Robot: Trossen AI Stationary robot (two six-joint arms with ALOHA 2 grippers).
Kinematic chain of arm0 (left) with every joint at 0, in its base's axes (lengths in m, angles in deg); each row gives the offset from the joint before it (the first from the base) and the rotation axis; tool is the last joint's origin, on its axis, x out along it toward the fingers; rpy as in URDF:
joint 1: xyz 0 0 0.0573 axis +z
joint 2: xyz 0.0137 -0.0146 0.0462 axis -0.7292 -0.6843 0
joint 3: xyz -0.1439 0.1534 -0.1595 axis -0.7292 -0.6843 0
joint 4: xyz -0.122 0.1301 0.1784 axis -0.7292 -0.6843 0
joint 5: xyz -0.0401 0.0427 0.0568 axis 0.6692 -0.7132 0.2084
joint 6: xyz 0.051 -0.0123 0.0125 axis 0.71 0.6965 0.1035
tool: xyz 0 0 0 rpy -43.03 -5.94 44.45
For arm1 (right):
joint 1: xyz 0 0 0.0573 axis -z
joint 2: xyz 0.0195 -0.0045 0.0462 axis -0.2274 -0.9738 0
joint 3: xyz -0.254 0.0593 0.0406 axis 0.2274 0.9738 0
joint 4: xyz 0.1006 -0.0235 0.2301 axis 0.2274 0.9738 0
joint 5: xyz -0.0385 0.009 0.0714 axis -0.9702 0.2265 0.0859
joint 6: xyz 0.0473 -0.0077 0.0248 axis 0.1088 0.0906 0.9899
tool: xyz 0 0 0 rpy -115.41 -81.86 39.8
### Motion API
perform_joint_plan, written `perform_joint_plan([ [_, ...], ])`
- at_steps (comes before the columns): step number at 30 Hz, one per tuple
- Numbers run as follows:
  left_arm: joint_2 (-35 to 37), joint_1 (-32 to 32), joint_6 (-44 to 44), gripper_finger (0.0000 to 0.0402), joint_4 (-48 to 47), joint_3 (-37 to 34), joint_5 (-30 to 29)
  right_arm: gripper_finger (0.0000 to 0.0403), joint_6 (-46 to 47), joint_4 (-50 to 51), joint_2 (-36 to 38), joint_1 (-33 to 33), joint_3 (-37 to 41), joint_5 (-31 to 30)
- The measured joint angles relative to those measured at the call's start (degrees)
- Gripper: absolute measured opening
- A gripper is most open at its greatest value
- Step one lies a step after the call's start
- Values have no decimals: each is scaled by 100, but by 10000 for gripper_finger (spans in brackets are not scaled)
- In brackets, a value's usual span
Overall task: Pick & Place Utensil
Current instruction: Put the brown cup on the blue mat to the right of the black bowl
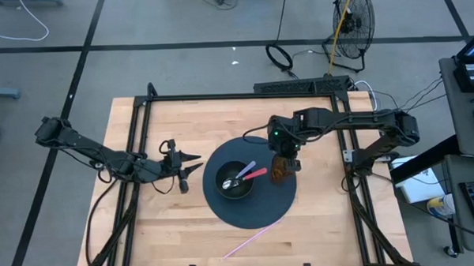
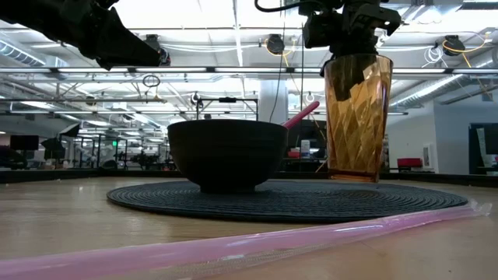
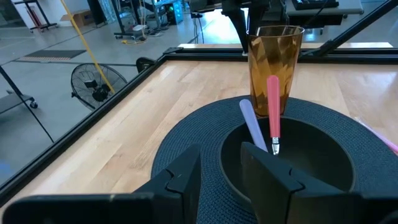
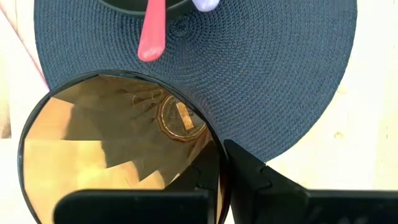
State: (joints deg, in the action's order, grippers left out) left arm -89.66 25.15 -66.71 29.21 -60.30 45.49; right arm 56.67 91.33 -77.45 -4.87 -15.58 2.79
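A black bowl (image 1: 235, 183) sits on a round dark placemat (image 1: 263, 209). A pink-handled utensil (image 1: 257, 173) and a lavender-handled utensil (image 1: 246, 169) lean in it, handles over the rim toward the amber faceted cup (image 1: 281, 173). The cup stands upright at the bowl's right. My right gripper (image 1: 285, 156) is above the cup, shut on its rim. My left gripper (image 1: 189, 168) hovers open at the placemat's left edge, pointing at the bowl (image 3: 292, 162). My right gripper holds the amber cup by its rim (image 4: 219, 163), on its back side. One finger is inside the cup (image 2: 352, 76) and one finger (image 4: 249, 174) is outside. It comes from above, pointing down. The cup is upright, its base (image 2: 354, 176) at the placemat.
A long pink straw (image 1: 253, 240) lies on the bare wood near the table's near edge, in front of the placemat. A black frame (image 1: 220, 96) borders the table. Open wood lies left of and behind the placemat.
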Motion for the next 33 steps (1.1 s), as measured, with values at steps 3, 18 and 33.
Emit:
perform_joint_plan([
  [3, 0, 0, -2, 122, 0, 0, 2, 8, 3, 32, -95, 0, 3, -2],
  [18, 0, 0, -20, 122, -44, 0, 0, 8, 86, 26, -153, -2, 4, 0],
  [33, 0, 0, -55, 122, -87, 0, 0, 30, 147, -5, -159, -11, 4, 256],
])
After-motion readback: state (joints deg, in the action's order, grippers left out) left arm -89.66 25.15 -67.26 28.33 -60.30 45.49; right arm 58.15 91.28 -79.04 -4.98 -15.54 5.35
